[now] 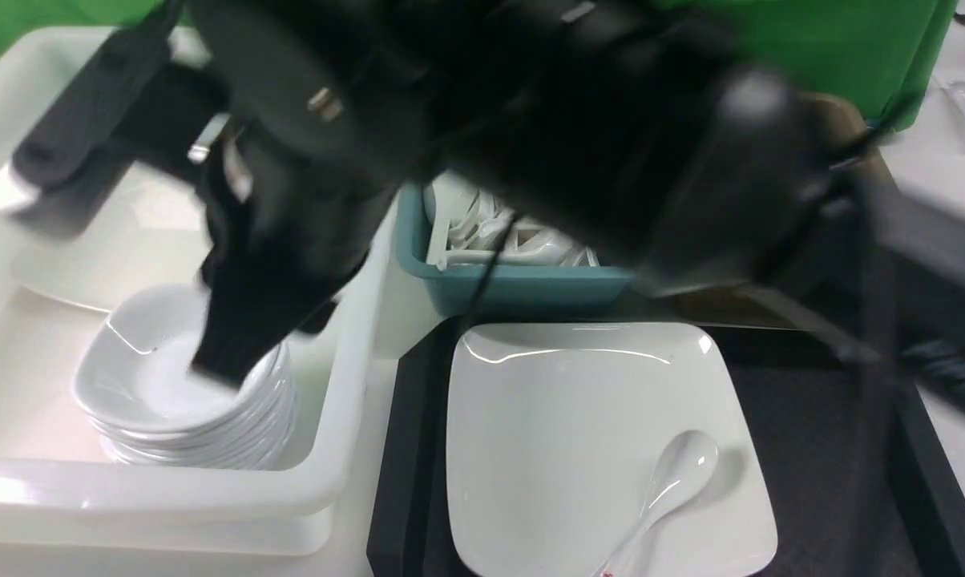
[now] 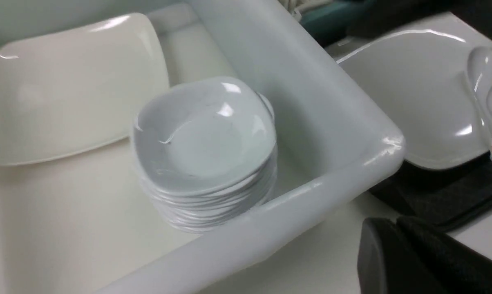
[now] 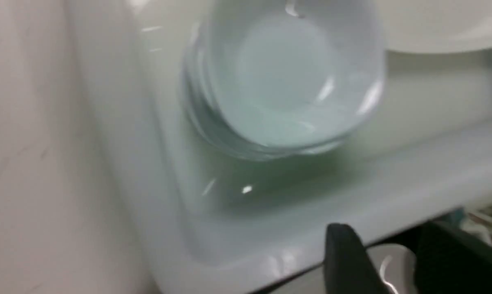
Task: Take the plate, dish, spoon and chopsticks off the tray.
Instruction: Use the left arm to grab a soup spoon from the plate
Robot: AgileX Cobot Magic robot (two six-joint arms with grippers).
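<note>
Spoon (image 1: 679, 473) on plate (image 1: 571, 449) on tray (image 1: 819, 449); leftward the dish (image 1: 146, 377) tops a stack (image 1: 210, 449) in a tub (image 1: 346, 385)

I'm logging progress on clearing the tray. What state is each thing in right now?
plate: on the tray, spoon lying in it.
spoon: in the plate, bowl up.
dish: atop the stack in the white tub, off the tray.
teal tub: holding white spoons.
right gripper: open, holding nothing.
left gripper: shut, holding nothing.
chopsticks: not in view.
</note>
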